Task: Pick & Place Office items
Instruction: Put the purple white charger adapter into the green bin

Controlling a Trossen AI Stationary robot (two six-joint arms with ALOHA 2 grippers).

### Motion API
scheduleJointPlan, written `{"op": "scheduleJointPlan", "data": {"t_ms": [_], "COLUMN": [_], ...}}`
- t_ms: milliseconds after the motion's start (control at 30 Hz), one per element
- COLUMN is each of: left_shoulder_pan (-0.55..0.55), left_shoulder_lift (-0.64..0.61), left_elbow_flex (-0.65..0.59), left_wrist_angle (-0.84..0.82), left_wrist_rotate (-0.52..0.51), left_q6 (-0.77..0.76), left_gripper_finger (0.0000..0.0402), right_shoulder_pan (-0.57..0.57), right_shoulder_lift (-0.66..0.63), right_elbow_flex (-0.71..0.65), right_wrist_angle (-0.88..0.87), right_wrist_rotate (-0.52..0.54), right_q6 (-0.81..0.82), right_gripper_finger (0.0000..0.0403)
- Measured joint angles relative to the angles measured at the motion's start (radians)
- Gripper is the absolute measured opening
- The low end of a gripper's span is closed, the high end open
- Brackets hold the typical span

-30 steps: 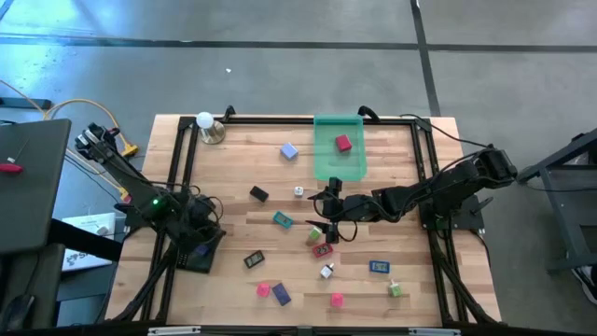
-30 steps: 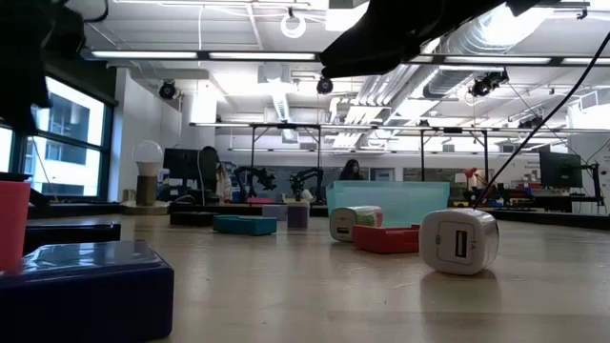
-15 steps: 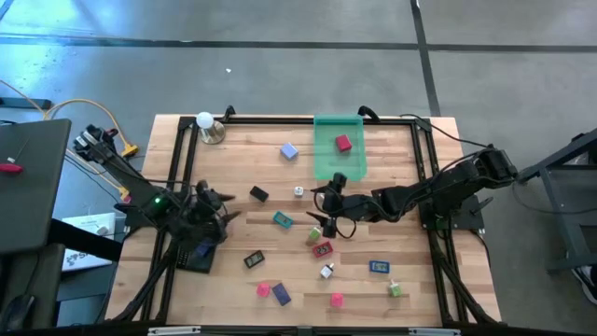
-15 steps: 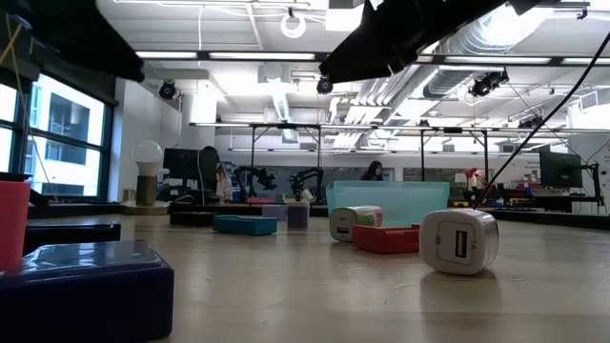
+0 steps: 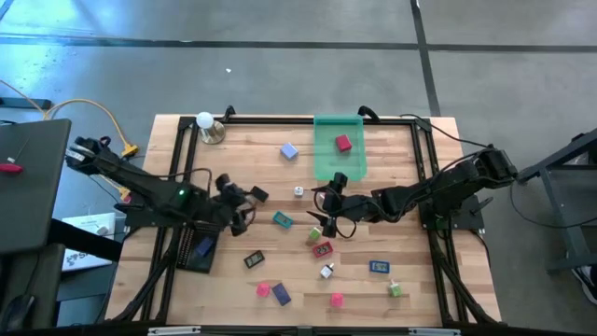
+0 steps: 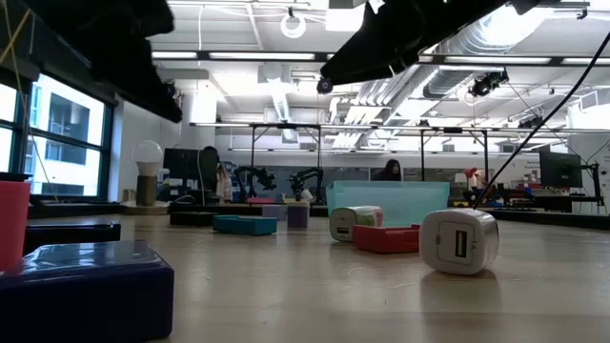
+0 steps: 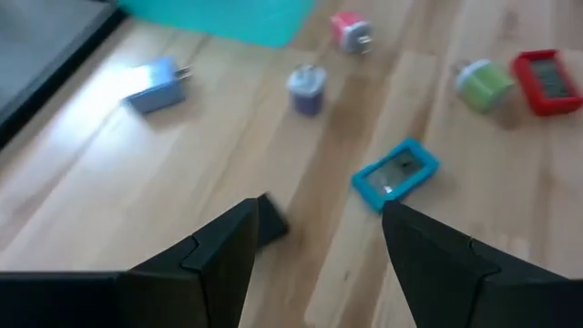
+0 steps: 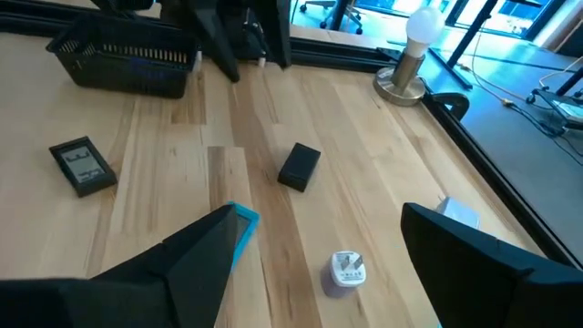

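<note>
Several small office items lie scattered on the wooden table: a black block (image 5: 258, 193), a teal flat piece (image 5: 282, 220), a green piece (image 5: 314, 235), a red piece (image 5: 323, 249) and a white cube (image 5: 327, 272). My left gripper (image 5: 244, 207) hangs open above the table left of centre. In its wrist view (image 7: 319, 214) the black block (image 7: 271, 223) lies beside one finger and the teal piece (image 7: 395, 173) just ahead. My right gripper (image 5: 326, 210) hangs open over the table's middle, its fingers (image 8: 319, 228) holding nothing; the black block (image 8: 299, 166) lies ahead of it.
A translucent green tray (image 5: 338, 168) at the far middle holds a red block (image 5: 343, 143). A black tray (image 5: 198, 247) sits under the left arm. A white ball on a metal base (image 5: 205, 121) stands at the far left corner. More pieces lie near the front edge (image 5: 281, 295).
My left gripper has swung from over the black tray toward the table's middle, rolling about its own axis as it went, and now points at the black block and teal piece. Its fingers stay open.
</note>
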Motion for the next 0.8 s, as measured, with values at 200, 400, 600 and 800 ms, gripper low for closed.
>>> {"op": "scheduleJointPlan", "data": {"t_ms": [200,400,600,800], "left_shoulder_pan": [0.159,0.32,0.402,0.445], "left_shoulder_lift": [0.027,0.094,0.235,0.407], "left_elbow_flex": [0.0,0.0,0.0,0.0], "left_wrist_angle": [0.198,0.323,0.465,0.629], "left_wrist_rotate": [0.233,0.444,0.553,0.564], "left_q6": [0.247,0.395,0.498,0.571], "left_gripper_finger": [0.0227,0.0227,0.0227,0.0227], "right_shoulder_pan": [0.014,0.032,0.036,0.042], "right_shoulder_lift": [-0.012,-0.027,-0.026,-0.03], "right_elbow_flex": [-0.001,-0.001,-0.001,-0.001], "right_wrist_angle": [-0.026,-0.027,-0.042,-0.055], "right_wrist_rotate": [0.103,0.114,0.115,0.114], "right_q6": [0.0,0.001,0.003,0.029], "right_gripper_finger": [0.03,0.03,0.03,0.03]}}
